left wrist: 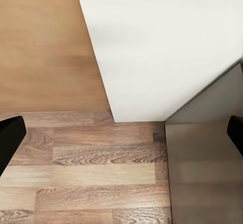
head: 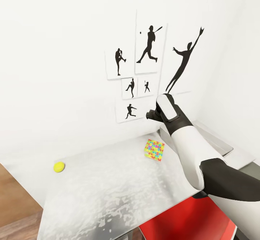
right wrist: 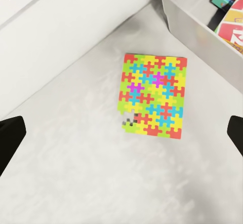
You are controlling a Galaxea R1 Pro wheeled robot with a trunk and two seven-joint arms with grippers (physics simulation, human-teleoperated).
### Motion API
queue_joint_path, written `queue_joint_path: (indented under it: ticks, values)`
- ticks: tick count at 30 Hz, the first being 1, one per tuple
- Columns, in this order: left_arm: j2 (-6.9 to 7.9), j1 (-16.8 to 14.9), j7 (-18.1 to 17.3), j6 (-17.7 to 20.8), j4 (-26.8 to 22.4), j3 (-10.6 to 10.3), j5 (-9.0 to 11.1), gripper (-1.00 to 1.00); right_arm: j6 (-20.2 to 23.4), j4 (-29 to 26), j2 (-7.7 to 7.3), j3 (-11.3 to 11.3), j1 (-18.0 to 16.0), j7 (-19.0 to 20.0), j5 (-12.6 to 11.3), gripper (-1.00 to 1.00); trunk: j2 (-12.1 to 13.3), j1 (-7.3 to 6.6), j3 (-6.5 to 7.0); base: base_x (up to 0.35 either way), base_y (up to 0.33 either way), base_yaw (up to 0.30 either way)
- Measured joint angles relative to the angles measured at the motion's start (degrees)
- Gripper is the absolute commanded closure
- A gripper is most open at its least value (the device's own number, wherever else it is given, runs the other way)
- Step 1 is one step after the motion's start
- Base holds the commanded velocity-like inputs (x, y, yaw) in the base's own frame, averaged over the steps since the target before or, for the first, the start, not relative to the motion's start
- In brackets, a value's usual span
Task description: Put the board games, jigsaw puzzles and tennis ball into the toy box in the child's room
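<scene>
Directly under the open, empty right hand [right wrist: 121, 133], one jigsaw puzzle [right wrist: 153, 95] flat on the table [right wrist: 76, 173], untouched.

Bright, even, soft-shadowed simulator light; mottled sheen on the table [head: 108, 193].

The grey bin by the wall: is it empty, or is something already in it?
Not empty. The right wrist view shows colourful game boxes lying inside the bin; how many cannot be told. The puzzle lies outside on the table.
</scene>
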Motion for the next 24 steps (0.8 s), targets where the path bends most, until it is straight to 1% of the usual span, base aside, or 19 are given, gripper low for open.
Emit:
queue_joint_path:
  ticks: [6,10,12,15,16,17,18,20,21,22,23,24]
  values:
    - [0.39,0.0,-1.12,-0.22,1.29,-0.01,-0.09,-1.0,-0.01,0.02,0.0,0.0,0.03,-0.01,0.03,-1.0,0.0,0.0,0.0,0.0,0.0,0.0]
    - [0.63,0.0,-2.95,-0.25,1.89,-0.05,-0.32,-1.0,-0.02,0.02,0.0,0.0,0.12,-0.05,0.07,-1.0,0.0,0.0,0.0,0.0,0.0,0.0]
    - [0.71,0.01,-4.48,-0.81,2.57,-0.17,-0.51,-1.0,-0.02,0.02,0.0,0.0,0.14,-0.08,0.07,-1.0,0.0,0.0,0.0,0.0,0.0,0.0]
    - [0.98,0.01,-9.41,-4.77,4.33,-0.51,-0.87,-1.0,-0.04,0.02,0.0,0.0,0.2,-0.1,0.07,-1.0,0.0,0.0,0.0,0.0,0.0,0.0]
    - [1.04,0.04,-12.47,-6.83,5.08,-0.7,-1.36,-1.0,-0.06,0.02,0.0,0.0,0.23,-0.08,0.07,-1.0,0.0,0.0,0.0,0.0,0.0,0.0]
    - [1.08,0.05,-14.29,-7.87,5.39,-0.83,-1.77,-1.0,-0.07,0.02,0.0,0.0,0.23,-0.07,0.06,-1.0,0.0,0.0,0.0,0.0,0.0,0.0]
    - [1.11,0.07,-18.09,-9.63,5.83,-1.19,-2.92,-1.0,-0.08,0.02,0.0,0.0,0.23,-0.05,0.05,-1.0,0.0,0.0,0.0,0.0,0.0,0.0]
    - [1.01,0.08,-22.17,-11.13,6.13,-1.54,-4.51,-1.0,-0.09,0.02,0.0,0.02,0.24,-0.04,0.02,-1.0,0.0,0.0,0.0,0.0,0.0,0.0]
    - [0.81,0.09,-25.94,-12.25,6.31,-1.84,-6.08,-1.0,-0.1,0.02,0.0,0.01,0.25,-0.03,0.01,-1.0,0.0,0.0,-0.01,0.0,0.0,0.0]
    - [0.71,0.09,-27.78,-12.82,6.38,-1.93,-6.84,-1.0,-0.1,0.02,0.0,0.01,0.25,-0.03,0.01,-1.0,0.0,0.0,-0.02,0.0,0.0,0.0]
    - [0.48,0.1,-30.94,-13.92,6.45,-2.11,-8.02,-1.0,-0.1,0.02,0.0,0.02,0.26,-0.03,0.0,-1.0,0.0,0.0,-0.03,0.0,0.0,0.0]
    - [0.33,0.1,-32.42,-14.54,6.46,-2.16,-8.5,-1.0,-0.1,0.02,0.0,0.02,0.26,-0.03,-0.01,-1.0,0.0,0.0,-0.05,0.0,0.0,0.0]
